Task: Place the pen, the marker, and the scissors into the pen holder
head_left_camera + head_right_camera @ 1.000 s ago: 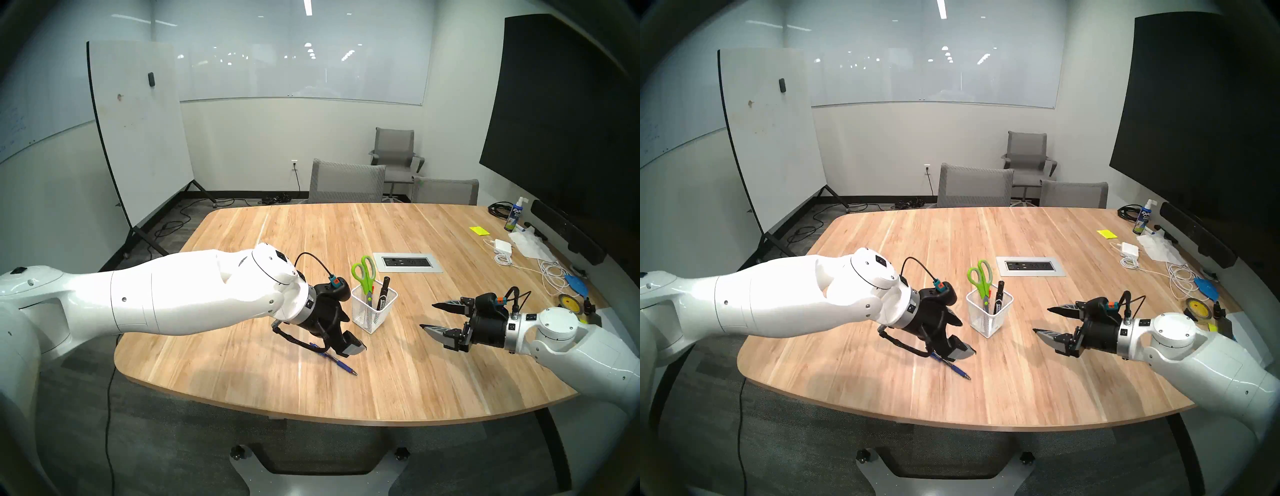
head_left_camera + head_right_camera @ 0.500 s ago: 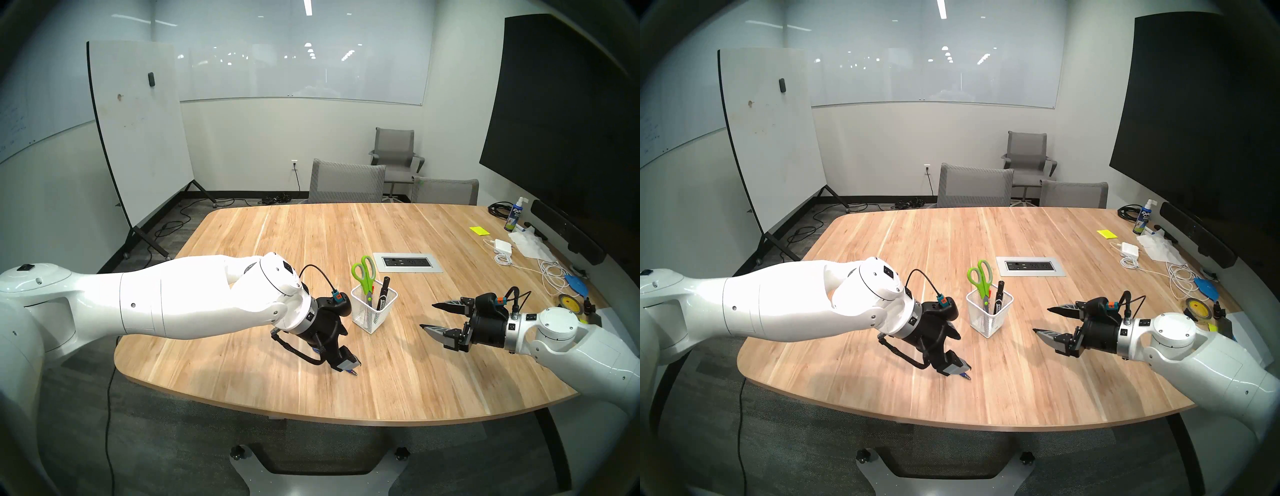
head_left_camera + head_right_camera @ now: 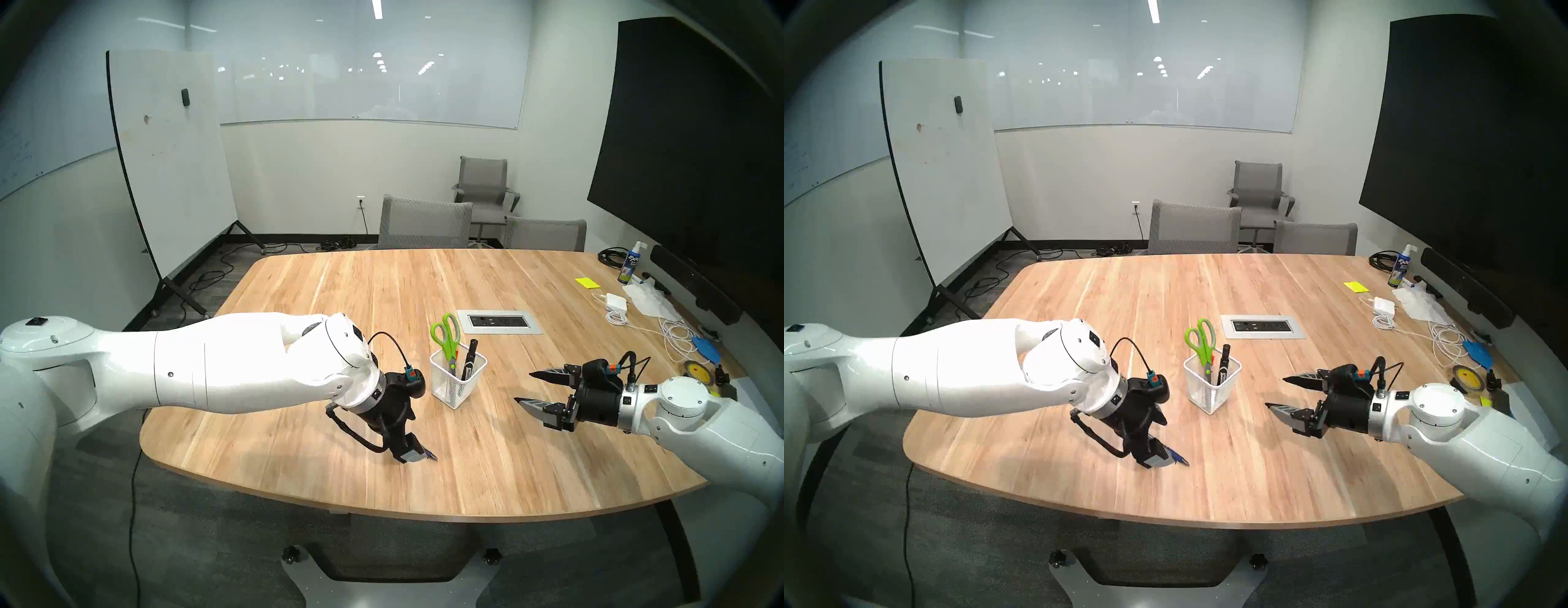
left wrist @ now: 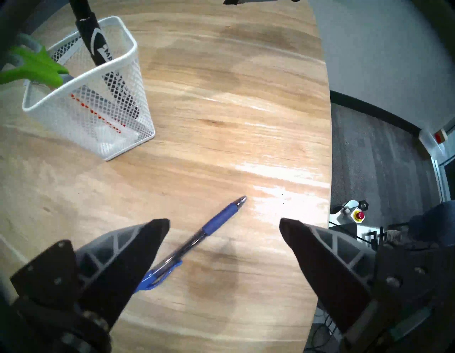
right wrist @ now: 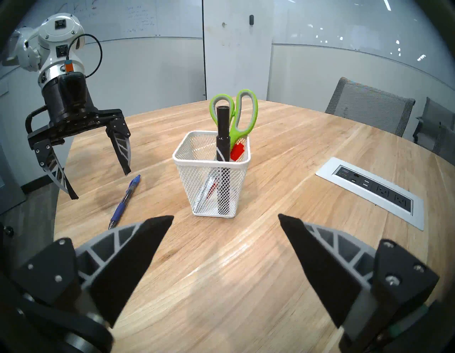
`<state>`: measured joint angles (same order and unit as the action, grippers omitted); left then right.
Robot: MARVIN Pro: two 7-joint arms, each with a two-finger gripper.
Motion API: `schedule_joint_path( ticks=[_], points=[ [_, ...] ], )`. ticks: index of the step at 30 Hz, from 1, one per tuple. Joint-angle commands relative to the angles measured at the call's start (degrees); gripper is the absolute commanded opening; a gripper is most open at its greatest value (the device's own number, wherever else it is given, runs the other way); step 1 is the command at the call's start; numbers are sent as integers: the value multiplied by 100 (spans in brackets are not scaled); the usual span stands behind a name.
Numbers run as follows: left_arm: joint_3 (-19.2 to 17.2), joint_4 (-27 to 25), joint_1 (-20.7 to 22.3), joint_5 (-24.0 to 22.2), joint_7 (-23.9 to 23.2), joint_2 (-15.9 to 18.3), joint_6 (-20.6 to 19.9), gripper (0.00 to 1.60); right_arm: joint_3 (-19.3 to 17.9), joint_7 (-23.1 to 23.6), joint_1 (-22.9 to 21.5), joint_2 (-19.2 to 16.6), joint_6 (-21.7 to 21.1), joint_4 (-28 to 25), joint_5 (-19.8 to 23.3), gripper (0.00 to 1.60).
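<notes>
A slim blue pen (image 4: 197, 241) (image 5: 125, 199) lies flat on the wooden table, left of the white mesh pen holder (image 3: 458, 382) (image 5: 214, 187). My left gripper (image 4: 224, 223) (image 5: 100, 185) hangs open just above the pen, pointing down. One finger covers the pen's clip end, and the tip points out between the two fingers. Green-handled scissors (image 3: 445, 335) (image 5: 242, 115) and a black marker (image 3: 469, 361) (image 5: 222, 128) stand in the holder. My right gripper (image 3: 522, 387) (image 5: 225, 217) is open and empty, right of the holder and facing it.
A red item (image 5: 237, 151) also sits in the holder. A power outlet panel (image 3: 499, 321) is set into the table behind it. Cables, a charger (image 3: 616, 302) and a spray bottle clutter the far right. The table's near edge (image 4: 326, 172) runs close to the left gripper.
My left gripper has swung toward the table's near edge and tipped downward until it stands over the pen. The right arm has not moved.
</notes>
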<state>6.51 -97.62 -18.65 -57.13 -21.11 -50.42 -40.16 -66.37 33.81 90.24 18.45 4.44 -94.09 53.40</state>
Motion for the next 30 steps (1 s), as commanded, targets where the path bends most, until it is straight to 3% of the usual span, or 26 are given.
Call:
schedule_joint_path(
  ticks=[1, 30],
  points=[
    [-11, 67, 59, 69, 55, -175, -61, 160, -70, -8, -60, -14, 36, -35, 24, 160],
    [161, 474, 8, 324, -444, -469, -90, 160, -71, -9, -60, -14, 36, -35, 25, 160]
  ],
)
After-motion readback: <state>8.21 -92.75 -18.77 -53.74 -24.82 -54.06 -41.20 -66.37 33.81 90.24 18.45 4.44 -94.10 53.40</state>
